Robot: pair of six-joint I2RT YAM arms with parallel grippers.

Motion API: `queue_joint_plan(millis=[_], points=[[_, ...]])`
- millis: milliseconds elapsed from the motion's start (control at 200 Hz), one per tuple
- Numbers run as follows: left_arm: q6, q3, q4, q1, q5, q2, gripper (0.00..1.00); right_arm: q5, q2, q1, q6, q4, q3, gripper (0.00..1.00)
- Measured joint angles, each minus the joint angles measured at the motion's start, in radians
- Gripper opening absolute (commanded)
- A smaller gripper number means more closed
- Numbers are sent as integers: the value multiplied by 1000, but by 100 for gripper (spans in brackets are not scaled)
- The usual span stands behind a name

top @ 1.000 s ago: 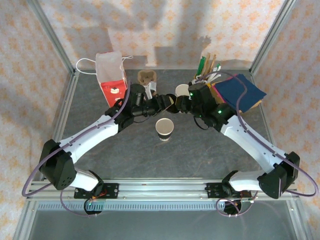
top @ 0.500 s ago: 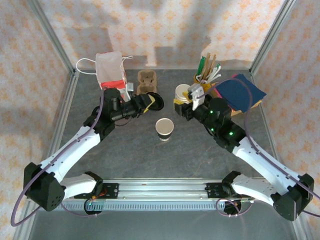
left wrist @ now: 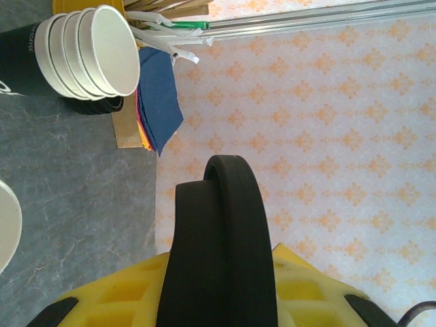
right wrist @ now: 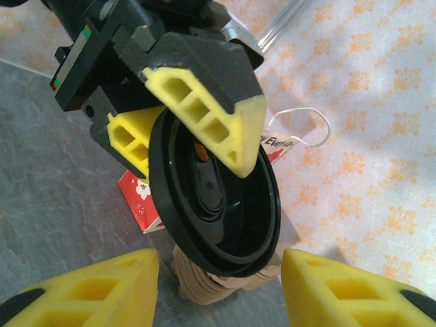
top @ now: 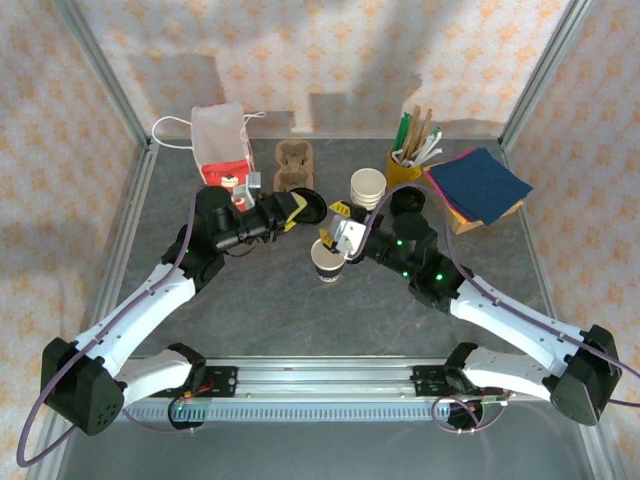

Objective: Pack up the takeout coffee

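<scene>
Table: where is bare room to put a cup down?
Free: the near middle of the table, between left arm and right arm, in front of the cup. Crowded: the back row, from bag to napkins.

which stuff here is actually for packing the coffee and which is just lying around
For the job: white paper cup; black lid, gripped by the left pincer; probably the brown carrier and the red and white bag.
Lying about: stack of spare cups; yellow cup of stirrers; napkins.

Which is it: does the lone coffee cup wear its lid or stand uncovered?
Uncovered: the cup shows its open mouth from above, and the left gripper holds the black lid apart from it.
</scene>
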Motion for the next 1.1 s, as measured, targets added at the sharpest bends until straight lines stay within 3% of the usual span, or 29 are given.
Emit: queue_joint_plan(millis=[606,981,1101], points=[[-29,-16,29,0,4,0,19,80,29,40,-76,22,0,29],[-40,-17,30,-2,2,0,19,85,46,40,-80,35,1,27],[-45,-18,30,-12,-4,0,19,89,46,40,-86,36,3,20]])
